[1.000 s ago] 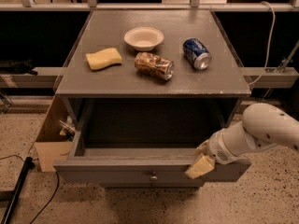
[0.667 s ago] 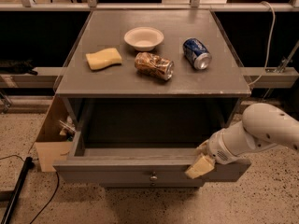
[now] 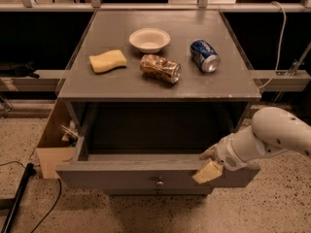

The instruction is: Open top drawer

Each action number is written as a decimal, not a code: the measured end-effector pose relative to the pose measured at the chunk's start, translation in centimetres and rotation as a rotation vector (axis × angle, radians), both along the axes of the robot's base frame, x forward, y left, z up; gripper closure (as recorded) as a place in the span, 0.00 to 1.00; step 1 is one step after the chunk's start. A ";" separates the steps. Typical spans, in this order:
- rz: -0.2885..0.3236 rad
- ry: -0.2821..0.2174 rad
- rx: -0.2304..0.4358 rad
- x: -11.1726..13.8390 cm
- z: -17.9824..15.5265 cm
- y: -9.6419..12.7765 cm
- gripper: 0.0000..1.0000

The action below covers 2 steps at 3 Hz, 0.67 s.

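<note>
Top drawer (image 3: pixel 126 176) stands well out from under the grey surface (image 3: pixel 121 84). Flat front faces the camera; long axis runs left to right. Round metal knob (image 3: pixel 159 182) at centre of front.

End effector (image 3: pixel 209 164) right of the knob, up against the top edge of the drawer front, touching it. How far open: cannot tell. White arm reaches in from the right of the knob.

On the surface, above and behind the knob: yellow sponge (image 3: pixel 107 61), white bowl (image 3: pixel 149 39), crumpled brown can (image 3: pixel 160 68), blue can (image 3: pixel 204 56) on its side.
</note>
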State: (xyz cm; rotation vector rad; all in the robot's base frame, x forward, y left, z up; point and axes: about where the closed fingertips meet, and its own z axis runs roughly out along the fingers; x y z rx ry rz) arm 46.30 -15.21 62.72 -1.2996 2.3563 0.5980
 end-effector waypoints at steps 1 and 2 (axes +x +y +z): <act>0.000 0.000 0.000 0.0 0.0 0.0 0.00; 0.000 0.000 0.000 0.0 0.0 0.0 0.00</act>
